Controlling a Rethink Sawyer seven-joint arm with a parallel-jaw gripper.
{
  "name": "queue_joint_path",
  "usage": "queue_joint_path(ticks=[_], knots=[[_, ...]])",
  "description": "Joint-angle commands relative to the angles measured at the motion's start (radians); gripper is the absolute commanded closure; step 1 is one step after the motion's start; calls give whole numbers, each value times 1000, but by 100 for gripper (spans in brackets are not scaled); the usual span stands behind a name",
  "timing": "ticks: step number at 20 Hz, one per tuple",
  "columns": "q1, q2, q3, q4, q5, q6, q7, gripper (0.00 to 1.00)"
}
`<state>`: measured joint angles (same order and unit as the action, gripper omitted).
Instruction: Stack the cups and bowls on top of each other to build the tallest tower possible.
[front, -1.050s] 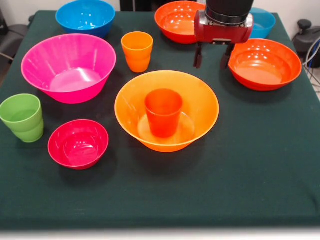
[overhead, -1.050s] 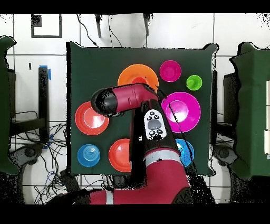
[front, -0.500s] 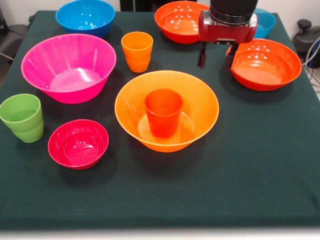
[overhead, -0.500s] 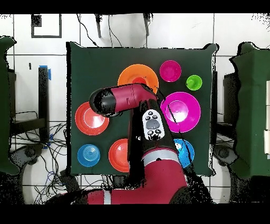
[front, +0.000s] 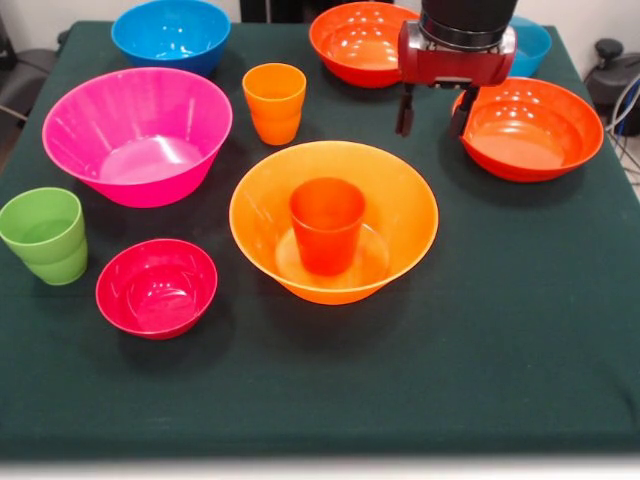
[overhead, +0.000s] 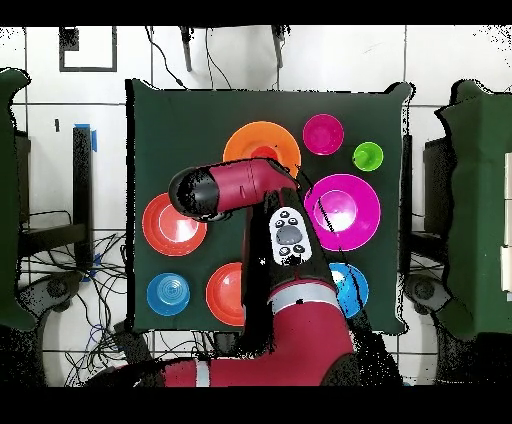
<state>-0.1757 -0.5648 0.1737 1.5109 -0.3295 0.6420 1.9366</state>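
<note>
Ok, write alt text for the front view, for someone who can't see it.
A glossy red-orange plastic cup stands upright inside a wide orange plastic bowl mid-table on a dark green cloth. The red and black gripper hangs open behind it, holding nothing, beside a red-orange bowl. Other bowls and cups stand separately around them.

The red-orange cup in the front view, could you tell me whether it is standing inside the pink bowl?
No, the red-orange cup stands upright inside the wide orange bowl, while the pink bowl holds nothing.
</note>
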Motion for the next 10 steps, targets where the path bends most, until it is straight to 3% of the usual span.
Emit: queue_joint_path(ticks=[1,10], knots=[[20,63,41,-4,24,-29,87,0],[54,78,34,-32,26,-11,98,0]])
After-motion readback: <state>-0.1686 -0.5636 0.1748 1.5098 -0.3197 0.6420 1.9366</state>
